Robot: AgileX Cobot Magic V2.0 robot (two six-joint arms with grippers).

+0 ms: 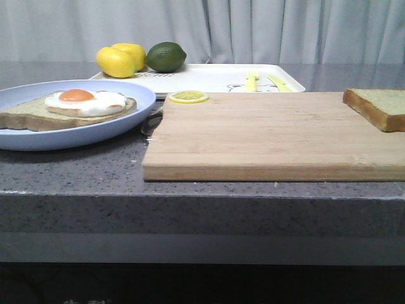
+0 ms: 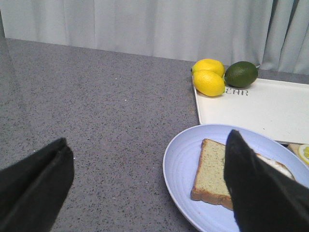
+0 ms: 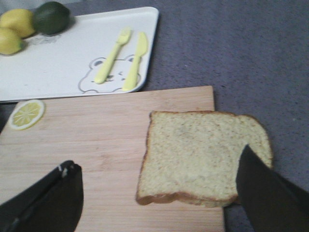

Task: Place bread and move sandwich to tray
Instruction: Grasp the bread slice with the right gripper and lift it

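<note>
The broad middle of the pale wooden cutting board (image 1: 266, 136) lies bare and open to reach — only a thin yellow lemon slice (image 1: 188, 97) at its far left corner and the thick brown-crusted bread slice (image 1: 380, 106) overhanging its right edge occupy it — while two yellow lemons (image 1: 120, 60), a dark green lime (image 1: 166, 56) and pale yellow plastic cutlery (image 3: 120, 60) crowd parts of the shallow white rectangular tray (image 1: 215, 79) behind.

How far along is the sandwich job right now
Nothing looks done yet. The bread lies on the cutting board, overhanging its right edge, with the right claw open above and short of it, not gripping. The sandwich is open-faced on the blue plate, egg uncovered; the left claw hangs open short of the plate and to its left. Left: top the egg with bread, then move the sandwich to the tray.
</note>
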